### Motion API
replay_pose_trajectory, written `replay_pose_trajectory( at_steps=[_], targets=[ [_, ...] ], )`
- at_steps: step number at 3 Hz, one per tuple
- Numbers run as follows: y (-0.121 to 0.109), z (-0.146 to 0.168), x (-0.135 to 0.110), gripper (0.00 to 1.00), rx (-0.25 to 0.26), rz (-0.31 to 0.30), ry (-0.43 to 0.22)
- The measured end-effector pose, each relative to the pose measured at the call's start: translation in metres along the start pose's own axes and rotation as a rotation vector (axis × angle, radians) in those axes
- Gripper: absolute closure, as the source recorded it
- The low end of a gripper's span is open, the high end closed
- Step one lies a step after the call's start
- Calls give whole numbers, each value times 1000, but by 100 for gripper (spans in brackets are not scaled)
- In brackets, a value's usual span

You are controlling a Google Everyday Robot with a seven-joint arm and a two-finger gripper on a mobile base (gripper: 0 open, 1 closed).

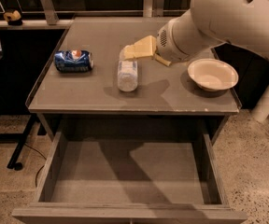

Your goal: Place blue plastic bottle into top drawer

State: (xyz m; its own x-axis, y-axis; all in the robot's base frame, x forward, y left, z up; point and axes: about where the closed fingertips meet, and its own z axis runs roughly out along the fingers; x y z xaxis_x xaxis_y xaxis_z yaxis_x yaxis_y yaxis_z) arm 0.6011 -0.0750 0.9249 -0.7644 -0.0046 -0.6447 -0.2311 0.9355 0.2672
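Observation:
The blue plastic bottle [127, 74] lies on its side on the grey table [92, 94], near the middle, with its length running front to back. My gripper [130, 52], with tan-yellow pads, comes in from the right on a thick white arm. It sits at the bottle's far cap end, which it hides. The top drawer [125, 174] is pulled open below the table's front edge and its flat grey bottom is bare.
A dark blue soda can [74, 60] lies on its side at the table's left. A white bowl [212, 73] stands at the right, under the arm. The table has a low raised rim. Cables and a stand leg lie on the floor at left.

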Motion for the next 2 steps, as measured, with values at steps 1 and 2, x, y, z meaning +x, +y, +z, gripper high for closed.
replay_pose_trajectory(
  at_steps=[1,2],
  targets=[
    [17,13,-15,0,-30,-26,-7],
    [27,34,-24,0,-30,-40,12]
  ],
)
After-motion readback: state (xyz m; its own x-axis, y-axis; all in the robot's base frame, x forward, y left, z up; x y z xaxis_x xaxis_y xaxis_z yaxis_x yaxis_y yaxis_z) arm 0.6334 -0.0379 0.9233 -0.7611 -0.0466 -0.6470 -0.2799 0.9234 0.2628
